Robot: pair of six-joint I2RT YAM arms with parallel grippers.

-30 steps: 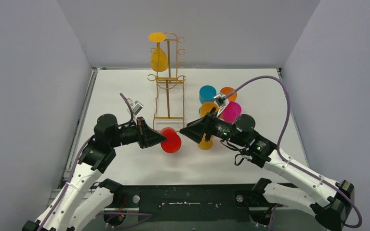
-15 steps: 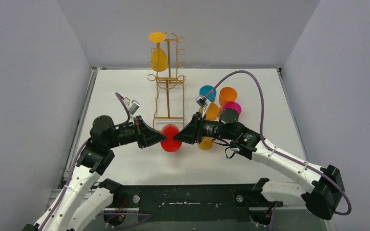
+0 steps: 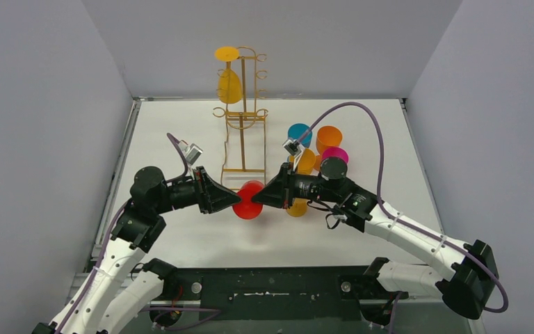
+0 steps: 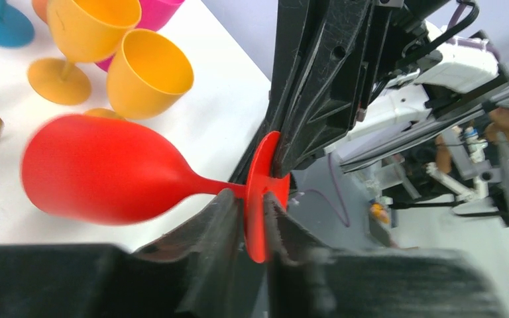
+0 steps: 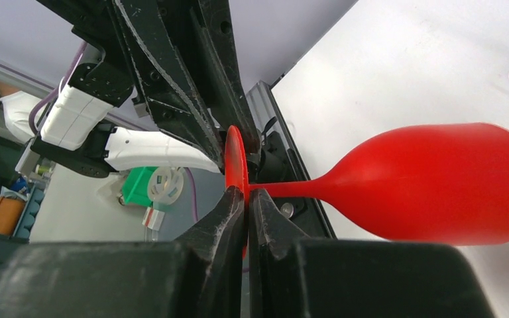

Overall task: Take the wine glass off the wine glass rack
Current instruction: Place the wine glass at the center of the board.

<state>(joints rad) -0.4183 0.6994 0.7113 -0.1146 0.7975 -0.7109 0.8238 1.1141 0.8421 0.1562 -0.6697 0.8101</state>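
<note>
Right arm swung inward; right tool (image 5: 246, 193) pinches the red wine glass (image 5: 437, 182), left tool is opening off it.

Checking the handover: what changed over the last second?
The right gripper swung left and closed on the foot of the red wine glass, which the left gripper is letting go of. The yellow glass stayed on the wine glass rack.

red glass (image 4: 106, 169) bowl edge blurred, teal glass (image 4: 0, 23) cropped
</note>
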